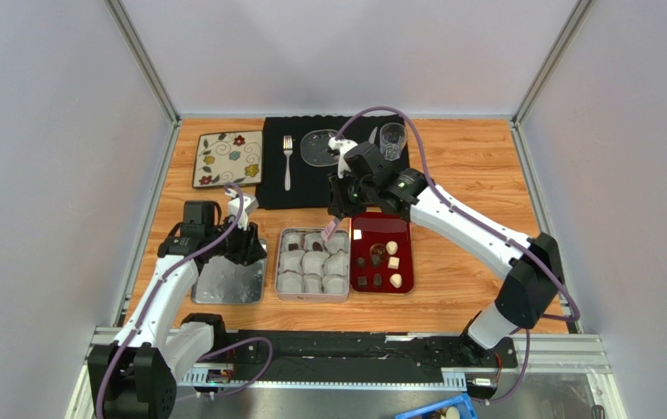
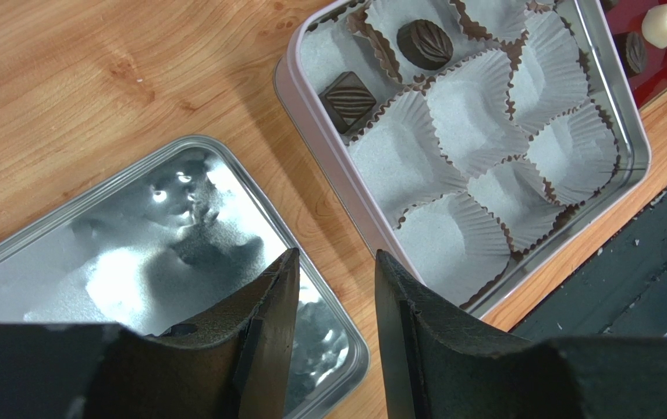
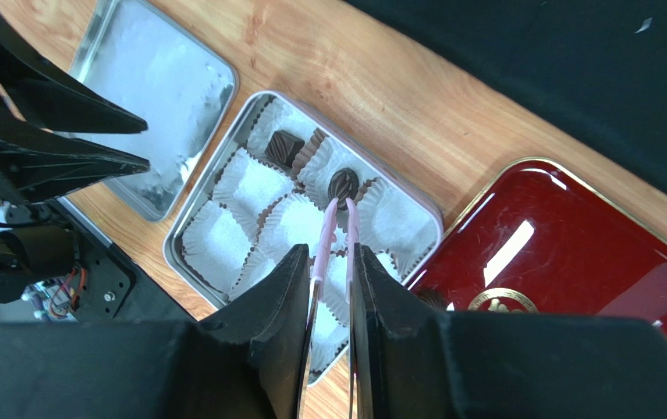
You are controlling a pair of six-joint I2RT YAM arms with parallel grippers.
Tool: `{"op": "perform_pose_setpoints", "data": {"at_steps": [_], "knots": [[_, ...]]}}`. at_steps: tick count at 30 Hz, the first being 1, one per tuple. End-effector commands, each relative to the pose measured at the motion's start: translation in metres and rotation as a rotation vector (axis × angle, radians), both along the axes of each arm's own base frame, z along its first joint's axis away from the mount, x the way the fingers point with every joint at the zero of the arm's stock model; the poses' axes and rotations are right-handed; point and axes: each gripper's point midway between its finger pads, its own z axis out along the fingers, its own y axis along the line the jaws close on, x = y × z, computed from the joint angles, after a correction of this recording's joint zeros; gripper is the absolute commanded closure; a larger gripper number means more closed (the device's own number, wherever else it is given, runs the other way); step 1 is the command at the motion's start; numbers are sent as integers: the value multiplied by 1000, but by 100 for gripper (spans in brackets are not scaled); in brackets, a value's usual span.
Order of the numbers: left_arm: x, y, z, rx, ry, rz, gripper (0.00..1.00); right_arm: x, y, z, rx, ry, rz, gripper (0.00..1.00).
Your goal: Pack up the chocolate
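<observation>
Right end effector (image 3: 330, 253) clamped on tweezers (image 3: 351, 231); tips in air above tin, clear of round chocolate (image 3: 343, 185), 12 o'clock row; others on red tray (image 1: 403, 262) at 3 o'clock; left end effector (image 2: 335, 262) half open, empty. Suggest: lift straight, avoid snagging paper cups (image 2: 472, 105).

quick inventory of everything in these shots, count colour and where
rectangular silver tin: one, near centre of wooden table
white crinkled paper cups: about nine, filling tin
dark brown chocolates in tin: two, far-side cups
glossy red tray: one, right of tin
loose chocolates on tray: several, dark brown and cream
silver tin lid: one, left of tin
black placemat: one, far centre, under fork, clear plate, drinking glass
floral square tile: one, far left
pink tweezers: one, tips over tin
left gripper: black, open, above lid
right gripper: black, shut on pink tweezers
</observation>
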Motion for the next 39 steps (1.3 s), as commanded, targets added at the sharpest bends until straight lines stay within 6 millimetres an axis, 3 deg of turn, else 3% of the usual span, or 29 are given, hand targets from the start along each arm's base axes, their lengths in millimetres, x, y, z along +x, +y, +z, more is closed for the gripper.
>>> {"op": "perform_pose_setpoints", "data": {"at_steps": [1,7,13,17,24,33,39], "knots": [[7,-3,16,-17,-60,-9,54,-2,-23,40,43,-89,-30,91],[6,-1,16,-9,-62,-10,54,-17,-65,46,1,-110,-83,91],[7,-3,17,-23,-57,-7,54,-41,-103,20,-77,-84,-131,91],[6,-4,18,-26,-55,-10,54,-48,-117,6,-106,-71,-161,91],[6,-4,20,-30,-55,-8,54,-45,-120,-15,-144,-51,-176,84],[6,-3,18,-18,-59,-10,54,-33,-111,-20,-142,-53,-179,67],[6,-3,17,-17,-58,-14,54,-29,-108,-25,-149,-46,-179,65]]}}
